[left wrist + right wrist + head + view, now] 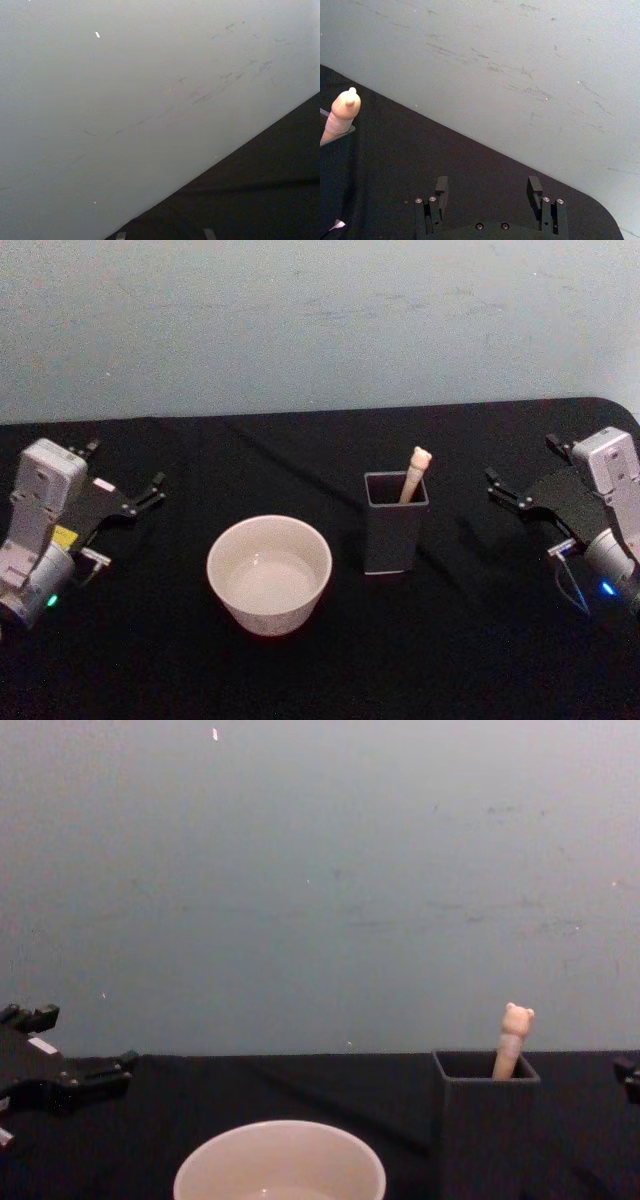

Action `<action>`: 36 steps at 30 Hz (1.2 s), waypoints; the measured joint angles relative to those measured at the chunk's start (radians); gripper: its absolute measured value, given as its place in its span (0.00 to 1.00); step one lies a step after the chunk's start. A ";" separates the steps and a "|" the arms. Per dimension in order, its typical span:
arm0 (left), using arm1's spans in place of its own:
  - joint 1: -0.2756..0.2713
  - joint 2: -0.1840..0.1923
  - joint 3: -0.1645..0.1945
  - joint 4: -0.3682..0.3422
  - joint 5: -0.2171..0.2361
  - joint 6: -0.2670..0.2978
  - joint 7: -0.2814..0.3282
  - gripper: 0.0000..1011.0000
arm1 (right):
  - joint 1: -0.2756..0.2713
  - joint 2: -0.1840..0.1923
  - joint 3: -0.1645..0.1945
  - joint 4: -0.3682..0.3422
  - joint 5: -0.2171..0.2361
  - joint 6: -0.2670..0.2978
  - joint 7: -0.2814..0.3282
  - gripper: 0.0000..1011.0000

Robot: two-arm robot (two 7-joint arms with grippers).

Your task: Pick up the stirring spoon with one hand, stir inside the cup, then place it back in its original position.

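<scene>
Black cloth is covering the table (300,455), and a pale scuffed wall is rising behind it. Nothing is being held at this moment. The left gripper (125,468) is resting at the table's left edge, well apart from everything, with its jaws standing apart and empty. The right gripper (522,460) is sitting at the right edge, its jaws likewise spread wide with nothing between them.

The stirring spoon (414,472) is standing in the holder box (389,540), leaning against the box's back right corner, with the bear head and a short stretch of beige handle poking above the rim. The cup (265,620) is waiting just to the left of the box, near it but not touching.

The step in hand looks to be the reach and pick-up, and the right gripper seems the better choice, since it is lying nearer the box and its wrist camera is already catching the bear head. It should be coming in from above and closing on the beige handle just under the head, following the handle's lean and keeping its fingers off the box rim. The lift should be running along that lean until the bowl is clearing the rim; a sideways pull risks tipping the narrow box toward the cup
</scene>
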 joint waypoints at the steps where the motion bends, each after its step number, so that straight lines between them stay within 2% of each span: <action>1: 0.000 0.000 0.000 0.000 0.000 0.000 0.000 0.99 | 0.000 0.000 0.000 0.000 0.000 0.000 0.000 0.99; 36: 0.000 0.000 0.000 0.000 0.000 0.000 0.000 0.99 | 0.000 0.000 0.000 0.000 0.000 0.000 0.000 0.99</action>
